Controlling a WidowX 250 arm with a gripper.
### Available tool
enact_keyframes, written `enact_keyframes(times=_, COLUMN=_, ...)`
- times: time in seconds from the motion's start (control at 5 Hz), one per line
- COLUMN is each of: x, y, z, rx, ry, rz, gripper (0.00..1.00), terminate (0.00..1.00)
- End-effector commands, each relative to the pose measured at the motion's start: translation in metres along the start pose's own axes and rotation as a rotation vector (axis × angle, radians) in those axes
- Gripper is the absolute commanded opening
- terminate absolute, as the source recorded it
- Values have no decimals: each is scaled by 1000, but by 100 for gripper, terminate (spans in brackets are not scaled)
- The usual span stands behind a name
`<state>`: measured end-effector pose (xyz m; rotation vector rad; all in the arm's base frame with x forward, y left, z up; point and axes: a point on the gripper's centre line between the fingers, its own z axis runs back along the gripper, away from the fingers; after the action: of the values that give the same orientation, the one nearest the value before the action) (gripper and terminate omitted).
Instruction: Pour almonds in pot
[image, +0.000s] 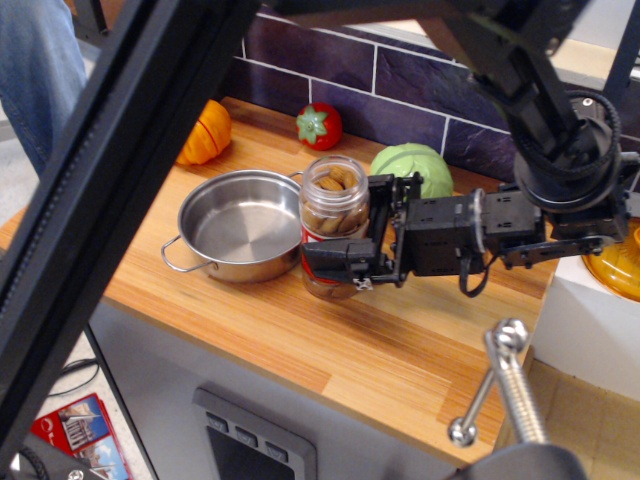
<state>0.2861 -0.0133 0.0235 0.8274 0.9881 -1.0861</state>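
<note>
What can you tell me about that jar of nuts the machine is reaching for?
The jar is clear plastic, round and upright, with no lid visible on its open mouth. Brown almonds fill it nearly to the top. A red and white label wraps its lower half, mostly hidden behind the claw, whose black fingers sit on either side of it; whether they already press it is unclear. It stands on the wooden counter, right beside the steel pot, close to its rim.

- Even, fairly bright light falls on the wooden counter (300, 330), casting soft shadows.
- The steel pot (243, 224) shows pale glare.
- A dark diagonal bar (110, 200) close to the lens is blurred.
</note>
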Motion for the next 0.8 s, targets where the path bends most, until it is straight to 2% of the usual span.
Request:
enact_keyframes(times=0.0, x=-18, y=-1, z=2, rx=35, ry=-108, rz=41, gripper=0, terminate=0)
enact_keyframes(times=0.2, x=-27, y=-5, z=17, rx=10, ry=-330, rz=-43, gripper=0, terminate=0)
enact_keyframes(times=0.6, x=-29, y=6, z=39, rx=-42, ry=-677, rz=-16, gripper=0, terminate=0)
